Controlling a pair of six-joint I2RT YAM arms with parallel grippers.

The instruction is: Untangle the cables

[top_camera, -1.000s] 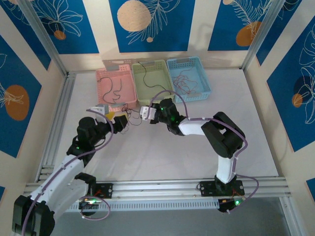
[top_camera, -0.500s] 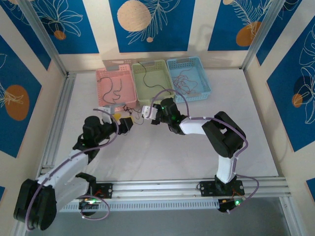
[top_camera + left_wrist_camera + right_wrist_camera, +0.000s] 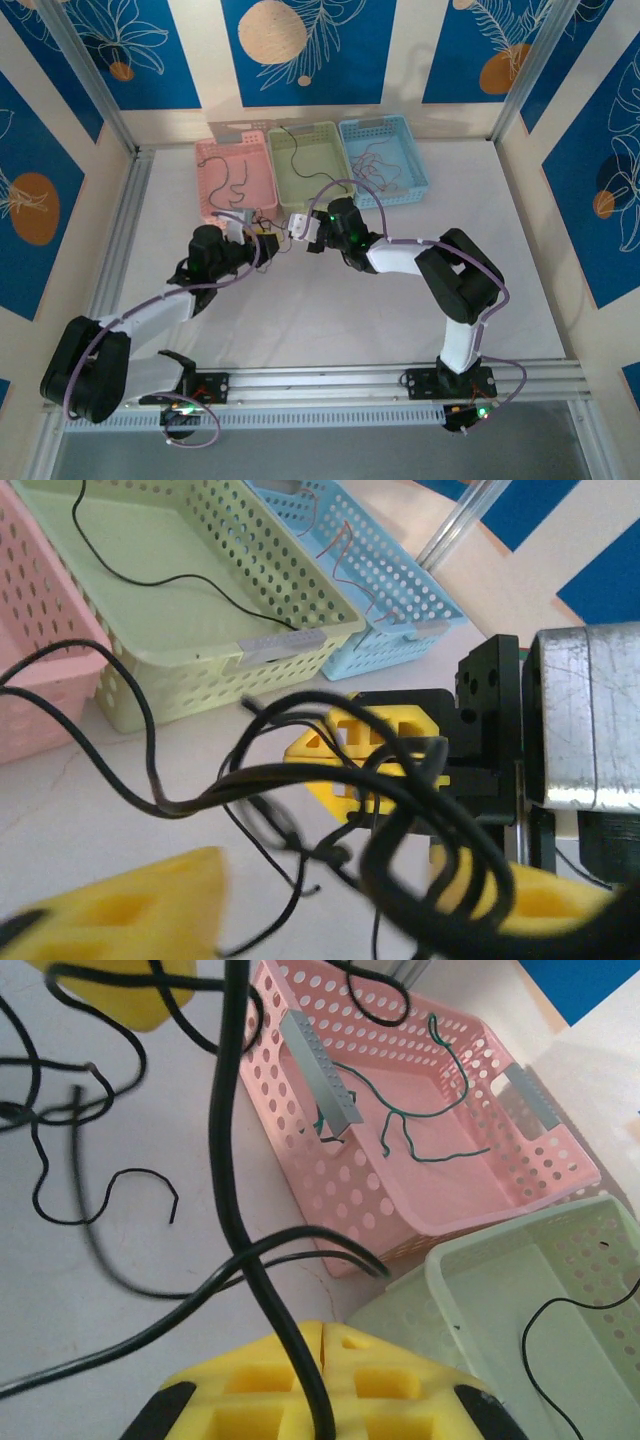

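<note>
1. the cable tangle point(image 3: 268, 233) is hanging above the white table point(image 3: 330, 310), just near of the pink basket point(image 3: 201, 176) and the green basket point(image 3: 200, 675), between the two grippers
2. the right gripper point(image 3: 322, 1340) is pinching fully closed on one black strand of the cable tangle
3. the left gripper point(image 3: 325, 890) is holding its jaws partly apart, with loops of the cable tangle lying in the gap; i cannot tell whether it is gripping any
</note>
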